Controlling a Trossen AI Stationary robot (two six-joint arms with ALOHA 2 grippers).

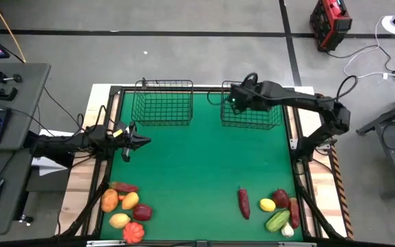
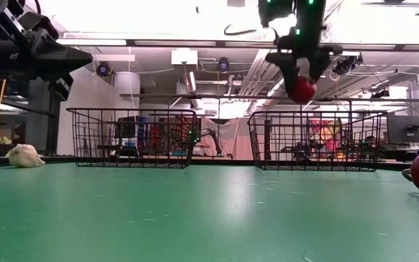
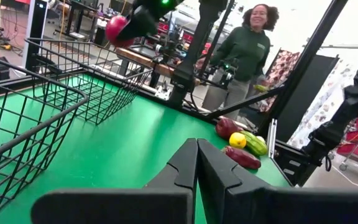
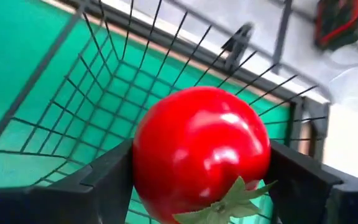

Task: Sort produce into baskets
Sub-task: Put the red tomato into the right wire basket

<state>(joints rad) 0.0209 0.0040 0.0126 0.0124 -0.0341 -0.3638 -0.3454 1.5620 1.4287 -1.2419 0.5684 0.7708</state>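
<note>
Two baskets sit along the far edge of the green table [image 1: 204, 171], and both look bare so far. Starting on the left, the left gripper [image 1: 141, 141] hangs well above the mat, fingers pressed together on nothing, waiting near the left basket [image 1: 162, 103]. Down at the near-left corner lies a heap of produce [image 1: 125, 209], reds, yellows and oranges, untouched. Moving right, a lone dark red piece [image 1: 243, 203] lies by itself on the mat, then a second cluster [image 1: 281, 209] with a green one and a yellow one at the near-right corner. And up at the right basket [image 1: 251, 110], the right gripper [image 4: 197, 171] is opening around a shiny red tomato [image 4: 201, 152] above the open basket. Risk now, as I see it: let go from that height and the smooth round tomato could bounce off the wire floor, or clip the rim and roll away across the table. A slip sideways between the fingers would do the same.
</note>
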